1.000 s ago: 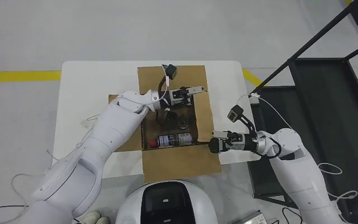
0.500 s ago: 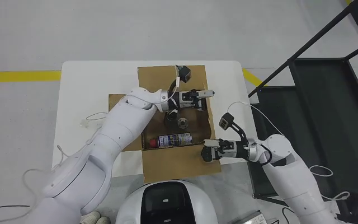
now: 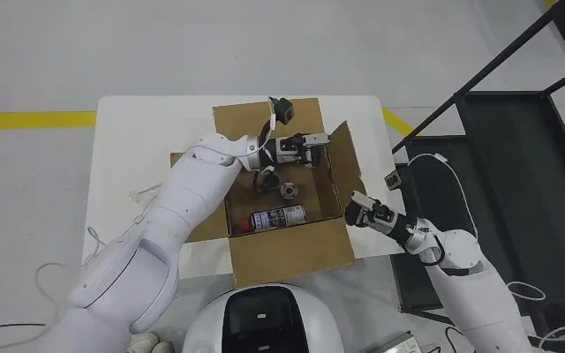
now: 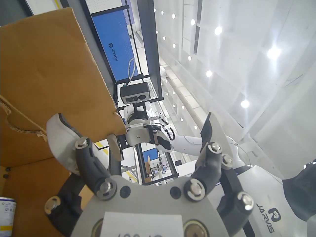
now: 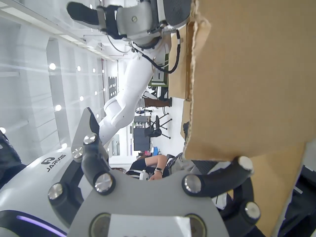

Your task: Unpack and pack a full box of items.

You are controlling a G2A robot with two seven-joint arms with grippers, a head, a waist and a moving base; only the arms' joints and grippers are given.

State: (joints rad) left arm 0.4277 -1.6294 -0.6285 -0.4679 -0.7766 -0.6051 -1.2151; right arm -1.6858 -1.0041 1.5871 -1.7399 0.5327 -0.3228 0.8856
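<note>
- While the brown cardboard box [image 3: 291, 251] stands open at the centre of the white table [image 3: 132, 132], the left gripper [image 3: 316, 146] hangs at the box's 2 o'clock, fingers spread and empty, beside the raised side flap [image 3: 346, 168].
- The right gripper [image 3: 355, 210], likewise spread wide, sits outside that flap at 4 o'clock.
- A red-capped spray can [image 3: 278, 217] lies inside the box at 6 o'clock.
</note>
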